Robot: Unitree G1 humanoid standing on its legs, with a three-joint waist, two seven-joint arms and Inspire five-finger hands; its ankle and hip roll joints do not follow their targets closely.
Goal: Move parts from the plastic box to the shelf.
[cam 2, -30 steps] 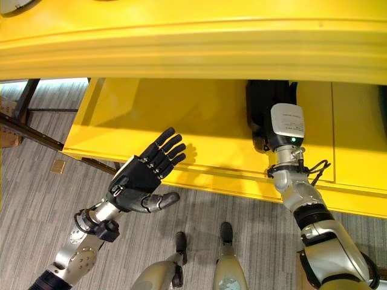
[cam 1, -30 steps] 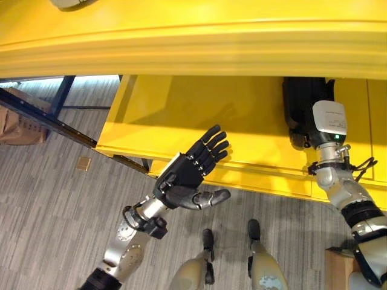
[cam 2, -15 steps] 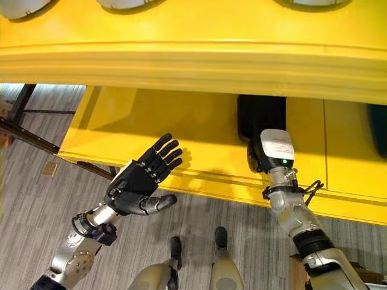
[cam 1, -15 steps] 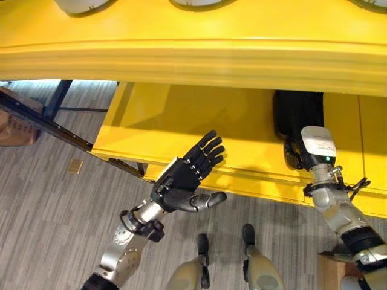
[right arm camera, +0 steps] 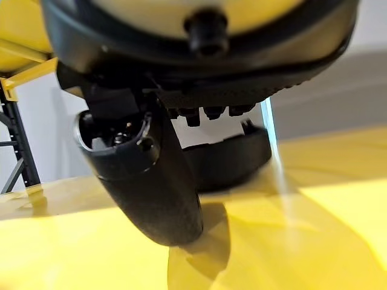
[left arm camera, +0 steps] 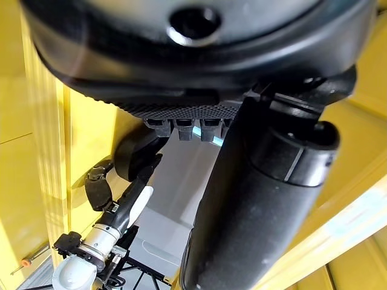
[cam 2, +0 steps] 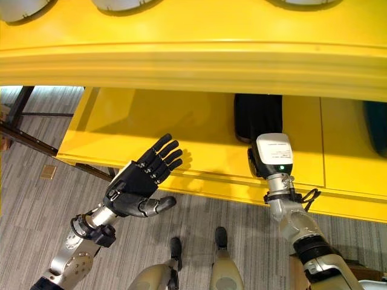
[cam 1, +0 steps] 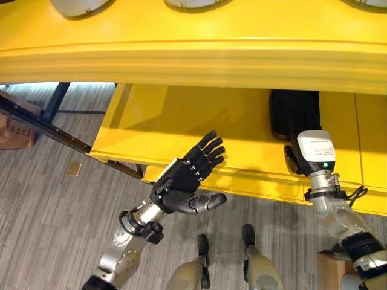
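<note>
I log the shelf (cam 1: 199,121) as yellow painted metal, smooth with a soft sheen. The black part (cam 2: 257,116) on it reads as matt moulded plastic. Left hand (cam 1: 184,178): dark matt plastic. The floor (cam 1: 54,205) looks like grey ribbed carpet, matt.

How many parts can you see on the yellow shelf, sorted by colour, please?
black part, lower level: 1
pale parts, upper level, cut off by the view's edge: 3
dark bluish thing, lower level, far right, partly seen: 1
Total: 5
</note>
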